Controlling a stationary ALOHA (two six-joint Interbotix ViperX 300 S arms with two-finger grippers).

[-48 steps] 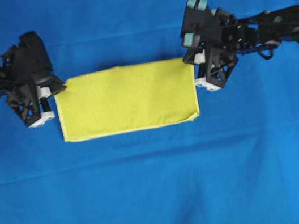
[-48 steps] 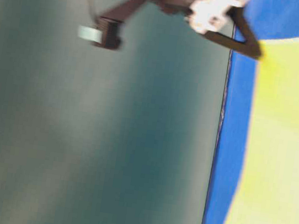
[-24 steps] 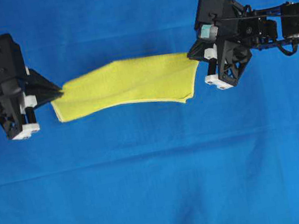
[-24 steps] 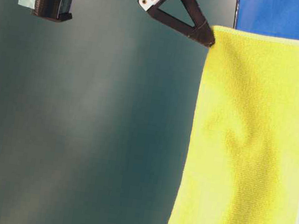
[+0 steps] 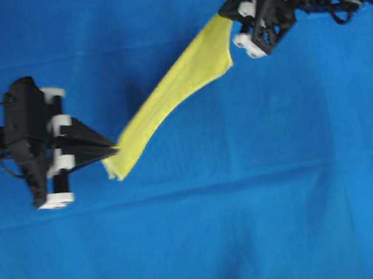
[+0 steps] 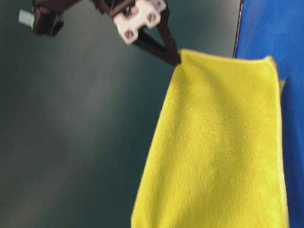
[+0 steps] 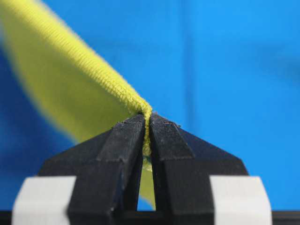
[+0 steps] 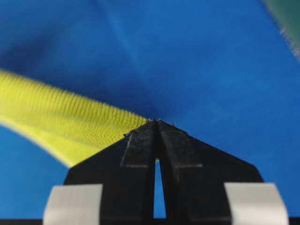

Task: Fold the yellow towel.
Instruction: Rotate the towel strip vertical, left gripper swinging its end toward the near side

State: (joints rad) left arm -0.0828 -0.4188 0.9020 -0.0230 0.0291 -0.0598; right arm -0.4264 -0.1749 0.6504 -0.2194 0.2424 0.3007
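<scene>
- The yellow towel is folded over and held up in the air by two of its corners.
- From above it looks like a long thin strip. It slants over the blue cloth, from near the left edge at the middle up toward the back right corner.
- The left gripper sits by the left edge of the blue cloth. Its tips are pinched tight on the low left corner of the towel.
- In the left wrist view the two black fingers press together, with only the yellow edge squeezed between them.
- The right gripper is close to the back edge, on the right side. Its tips are pinched tight on the high corner of the towel.
- In the right wrist view the black fingers meet at their tips, and the towel runs off to the left from there.
- In the table-level view the towel hangs wide and flat, with a soft sag in the middle.
- A black gripper holds its top left corner in that view.
- A small dark bit at the bottom edge of that view touches the towel's lower corner, but I cannot tell what it is.
- No part of the towel looks like it is lying flat on the blue cloth.
</scene>
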